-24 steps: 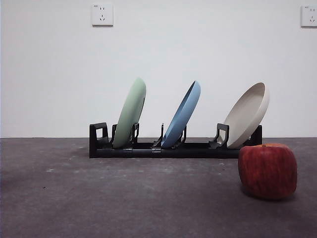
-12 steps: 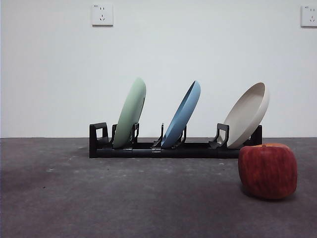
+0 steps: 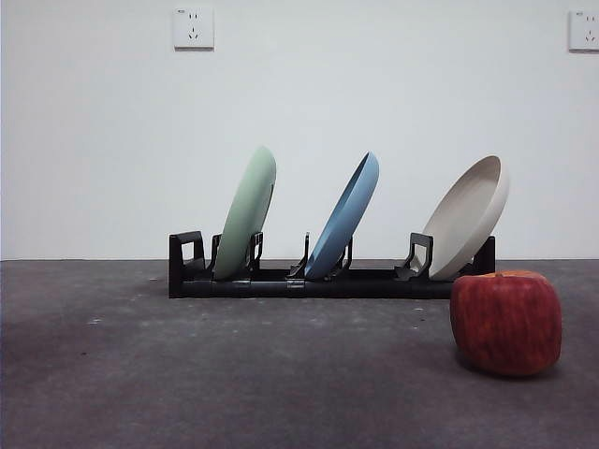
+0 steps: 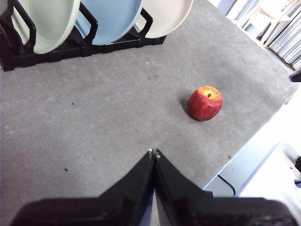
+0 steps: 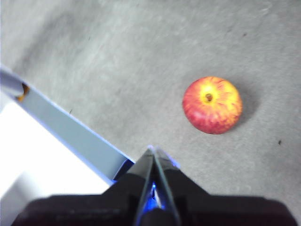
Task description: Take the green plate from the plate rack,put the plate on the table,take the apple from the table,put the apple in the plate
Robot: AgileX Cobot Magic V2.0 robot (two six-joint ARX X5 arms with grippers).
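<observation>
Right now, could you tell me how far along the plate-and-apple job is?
Nothing looks done yet. The green plate still leans in the plate rack, beside the blue plate and the beige plate. The apple sits on the table. Nothing is in hand: the left gripper and the right gripper are shut and empty. All four steps remain.

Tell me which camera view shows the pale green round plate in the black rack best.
The front view: the pale green round plate stands whole there, leaning in the black rack, though nearly edge-on. The left wrist view shows its face but cuts off the top. The right wrist view does not show it.
</observation>
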